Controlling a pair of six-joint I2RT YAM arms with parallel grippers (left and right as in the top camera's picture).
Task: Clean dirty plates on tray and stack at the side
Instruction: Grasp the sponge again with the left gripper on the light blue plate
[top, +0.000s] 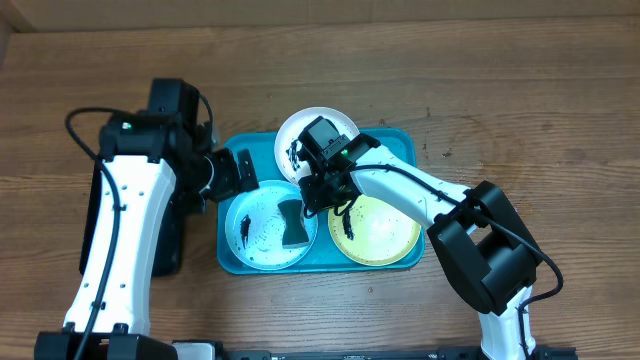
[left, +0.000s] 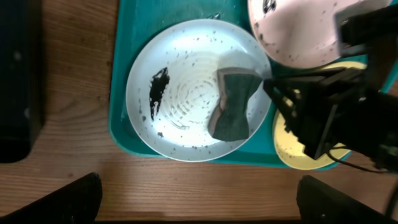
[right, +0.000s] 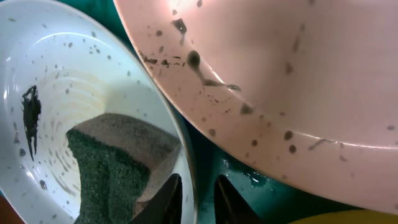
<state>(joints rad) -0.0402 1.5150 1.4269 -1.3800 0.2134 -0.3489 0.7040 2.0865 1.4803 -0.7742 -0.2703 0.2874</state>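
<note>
- You're on the first plate. All three plates sit on the turquoise tray (top: 396, 141) with specks on them, and nothing is stacked beside it.
- Your right gripper (right: 198, 199) is at the middle of the tray, with one finger on each side of the light blue plate's (left: 186, 56) thin rim. The jaws are narrow, but I can't tell whether they're actually pinching.
- Your left gripper (top: 244, 172) hovers over the tray's left edge, spread wide and holding nothing.
- The blue plate fills the tray's left half. It's glossy and shallow, with faint rings, fine grit and one dark smear (left: 158, 87).
- A sponge (left: 235, 102) lies in that plate. It's waisted like an hourglass, with a coarse dark-green scouring face over a paler body.
- The white plate (left: 292, 31) sits at the tray's far edge, smooth and spattered, overhanging the blue rim right above your fingers.
- The yellow-green plate (top: 385, 230) takes the tray's right half.
- Next, I'd say, you need a firm pinch on that slick rim without knocking the white plate. Then bring the free hand in for the sponge.
</note>
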